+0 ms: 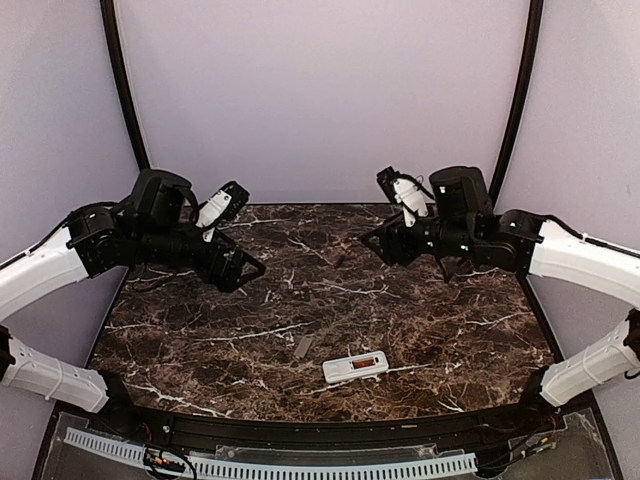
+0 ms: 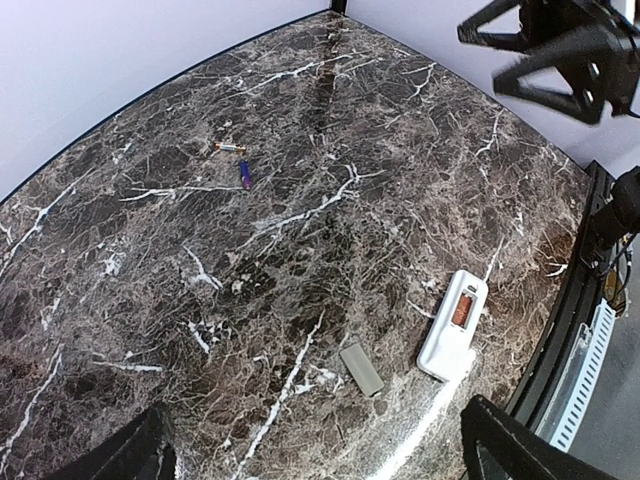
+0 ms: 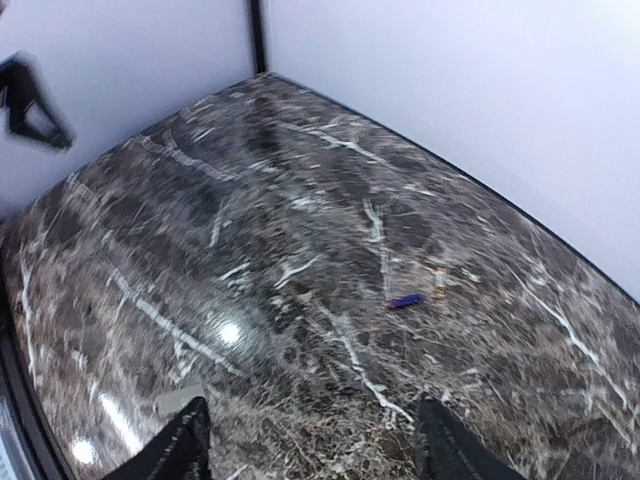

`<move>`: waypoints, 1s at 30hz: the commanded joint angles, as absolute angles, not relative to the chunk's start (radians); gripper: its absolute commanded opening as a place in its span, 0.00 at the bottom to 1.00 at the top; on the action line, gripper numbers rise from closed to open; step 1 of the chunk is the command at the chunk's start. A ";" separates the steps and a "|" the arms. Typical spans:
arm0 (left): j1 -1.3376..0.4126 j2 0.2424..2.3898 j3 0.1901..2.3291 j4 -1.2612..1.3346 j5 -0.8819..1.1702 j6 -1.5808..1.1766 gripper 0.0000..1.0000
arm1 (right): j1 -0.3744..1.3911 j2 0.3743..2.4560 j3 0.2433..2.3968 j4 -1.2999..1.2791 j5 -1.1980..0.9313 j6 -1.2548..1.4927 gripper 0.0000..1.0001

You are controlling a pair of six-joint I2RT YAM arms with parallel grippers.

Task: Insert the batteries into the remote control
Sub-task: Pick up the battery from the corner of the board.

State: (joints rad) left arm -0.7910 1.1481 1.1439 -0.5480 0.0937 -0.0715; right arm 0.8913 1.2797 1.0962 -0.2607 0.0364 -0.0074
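Hanging above the marble table (image 1: 450, 320), off to the left of the remote control (image 1: 355, 367) and farther back, the left gripper (image 1: 243, 272) has its claw spread wide, with nothing between the fingers. Next comes the small flat grey cover (image 1: 303, 347), lying on the table just left of the remote and not touching it. The remote itself is a white handset lying flat near the front edge with its long side running roughly left to right. Its back faces up, and the open slot shows an orange-brown inside with nothing in it that I can make out.

The batteries (image 2: 244, 174) lie well beyond the remote, out toward the far side of the table. They sit close together, one bluish-purple and the other paler with a coppery tip. Farthest right, up beyond the remote, the right gripper (image 1: 378, 248) is raised off the table, its claw apart too and holding nothing.
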 commanded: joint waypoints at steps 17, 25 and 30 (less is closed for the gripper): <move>-0.643 1.129 1.051 -0.455 0.052 -0.077 0.99 | 0.719 2.368 2.249 -0.816 0.371 0.756 0.58; -0.637 1.062 1.002 -0.424 0.084 -0.064 0.99 | 0.701 2.538 2.397 -0.662 0.267 0.418 0.57; -0.636 1.046 0.989 -0.417 0.077 -0.050 0.99 | 0.640 2.565 2.415 -0.683 0.163 0.330 0.63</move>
